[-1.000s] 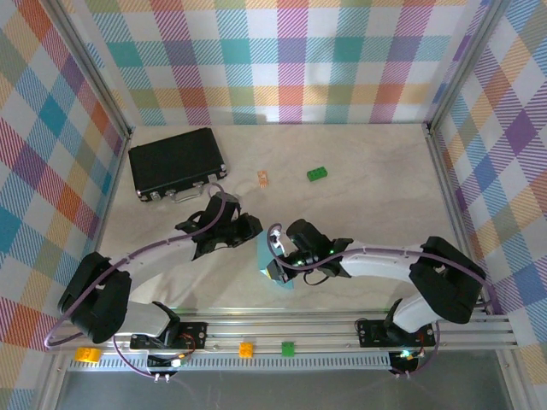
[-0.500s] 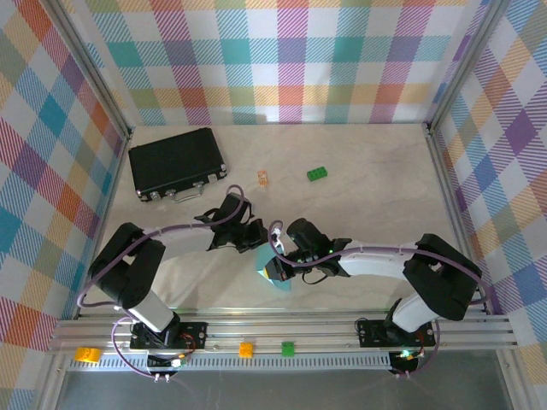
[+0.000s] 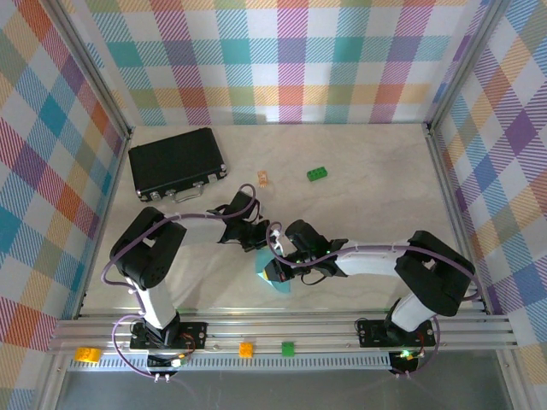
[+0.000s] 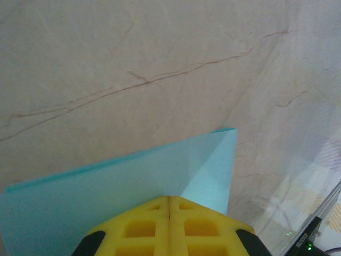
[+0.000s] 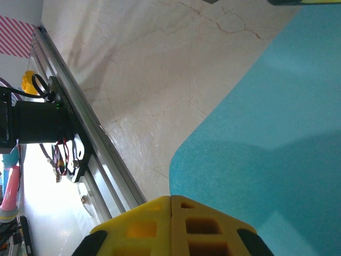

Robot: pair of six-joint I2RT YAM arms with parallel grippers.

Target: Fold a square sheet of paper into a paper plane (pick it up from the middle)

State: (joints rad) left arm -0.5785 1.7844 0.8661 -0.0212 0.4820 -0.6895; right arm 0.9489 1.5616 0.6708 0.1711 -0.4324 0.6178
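1 black case (image 3: 177, 162) lies at the far left of the table (image 3: 376, 205). Near the table centre, the left gripper (image 4: 169, 198) has its fingers pressed together, pinching the light blue sheet of paper (image 4: 133, 176). 1 folded flap shows at the sheet's corner. 1 small orange piece (image 3: 262, 178) lies beyond the sheet, apart from it. The right gripper (image 5: 171, 197), just right of the left, is likewise clamped on the same sheet. 1 green brick (image 3: 317, 174) lies farther right, well apart.

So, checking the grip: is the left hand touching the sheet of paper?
Touching. In the left wrist view, the left hand is shut on the sheet of paper, which emerges from between its fingers.
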